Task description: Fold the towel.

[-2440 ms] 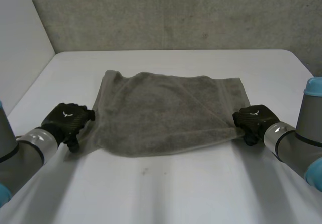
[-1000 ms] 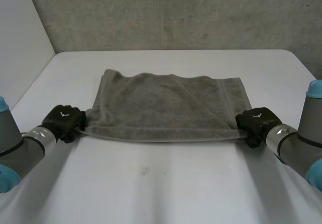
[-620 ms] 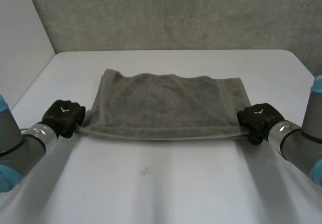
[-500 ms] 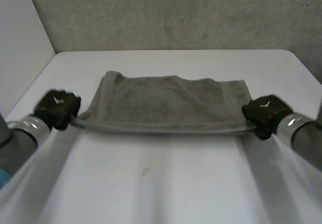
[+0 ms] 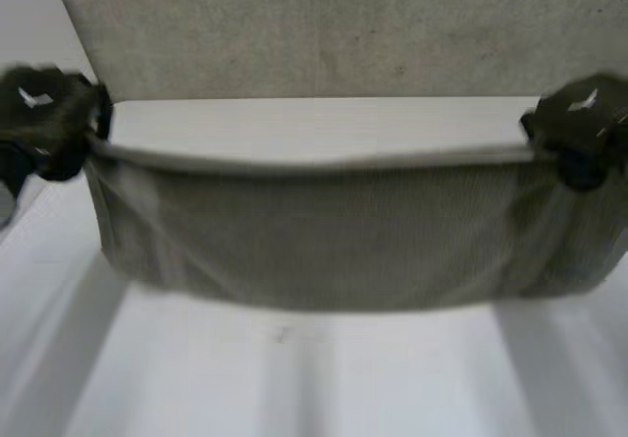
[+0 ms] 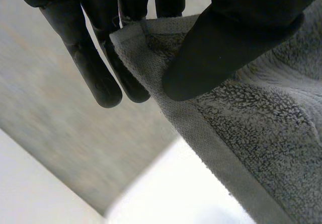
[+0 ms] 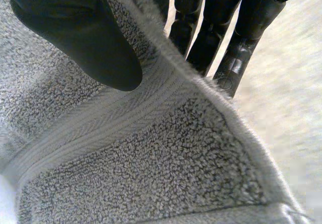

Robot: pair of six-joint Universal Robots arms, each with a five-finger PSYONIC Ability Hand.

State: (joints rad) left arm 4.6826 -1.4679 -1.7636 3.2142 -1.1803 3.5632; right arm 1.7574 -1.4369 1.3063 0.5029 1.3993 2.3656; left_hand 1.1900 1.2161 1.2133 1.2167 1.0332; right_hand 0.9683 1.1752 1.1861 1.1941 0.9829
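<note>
Left hand (image 5: 44,113) & right hand (image 5: 579,128) rose, each pinching a towel (image 5: 314,231) corner; lift step, next prob. carry far & lay doubled.

White table (image 5: 324,388) with one small mark on it.
Its far edge meets a grey wall (image 5: 324,25). A small dark speck (image 5: 282,335) sits on the bare surface, about midway across the near part. The towel (image 5: 324,231) hangs across the table's middle; whether its lower edge touches the surface cannot be told.
</note>
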